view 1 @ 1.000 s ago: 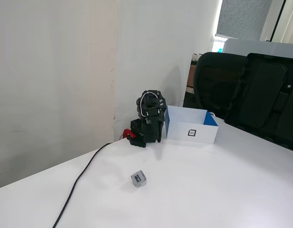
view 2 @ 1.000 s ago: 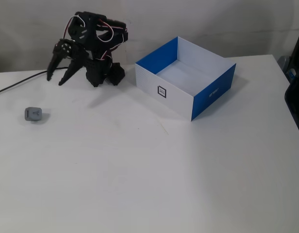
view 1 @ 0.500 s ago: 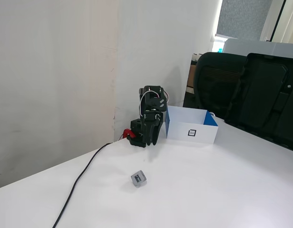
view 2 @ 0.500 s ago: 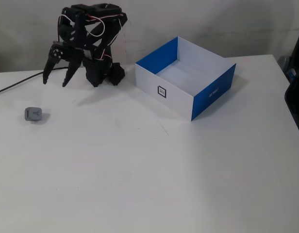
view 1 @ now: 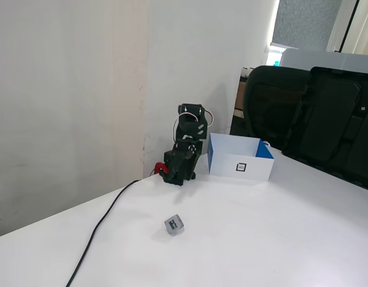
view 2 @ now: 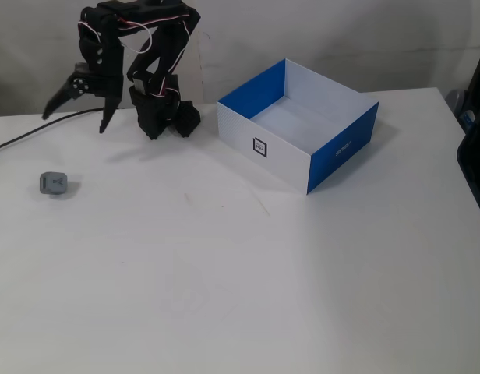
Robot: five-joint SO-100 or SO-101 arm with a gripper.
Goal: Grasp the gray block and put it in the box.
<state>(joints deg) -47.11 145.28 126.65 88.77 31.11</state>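
While the tool hung with its fingers spread apart and empty, the gray block lay on the counter, far left of the box and below the tool.

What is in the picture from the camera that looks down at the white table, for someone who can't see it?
A small black robot arm's open gripper hangs above a white table, apart from a tiny gray cube lying at the left. To the right sits an empty low open box, white and blue, with a small black-and-white tag.
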